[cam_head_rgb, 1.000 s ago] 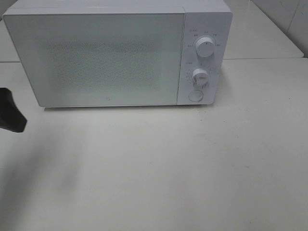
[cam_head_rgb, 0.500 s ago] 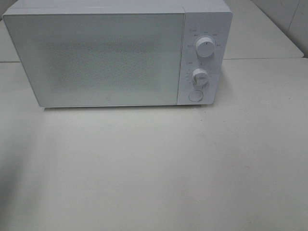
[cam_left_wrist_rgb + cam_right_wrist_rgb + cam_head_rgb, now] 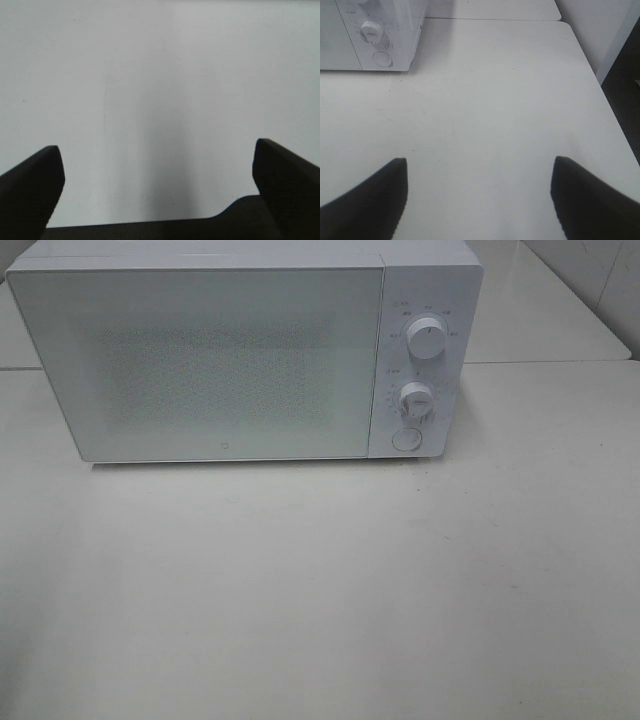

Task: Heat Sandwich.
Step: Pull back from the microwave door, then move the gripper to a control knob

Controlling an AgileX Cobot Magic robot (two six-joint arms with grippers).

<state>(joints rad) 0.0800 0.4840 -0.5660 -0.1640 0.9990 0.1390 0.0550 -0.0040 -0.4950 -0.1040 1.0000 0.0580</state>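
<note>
The left gripper (image 3: pixel 156 147) hangs released, jaws spread wide with nothing between them, only bare white table (image 3: pixel 150 75) just below. The right gripper (image 3: pixel 479 161) is likewise open and empty over the same table. Farther ahead of it stands the white microwave (image 3: pixel 400 35), its lower knob (image 3: pixel 371 31) and round button (image 3: pixel 382 59) facing it, door (image 3: pixel 200 360) closed. The sandwich cannot be seen in any view.

A white counter (image 3: pixel 330 590) spreads out in front of the white microwave (image 3: pixel 245 350), matte and evenly lit, with a soft shadow just under the microwave's front edge. Behind the microwave, on its dial side, a second counter (image 3: pixel 545 310) adjoins along a seam. Beyond it rises a pale tiled wall (image 3: pixel 605 270). Off the counter's edge on that side the floor (image 3: pixel 626 100) is dark.
</note>
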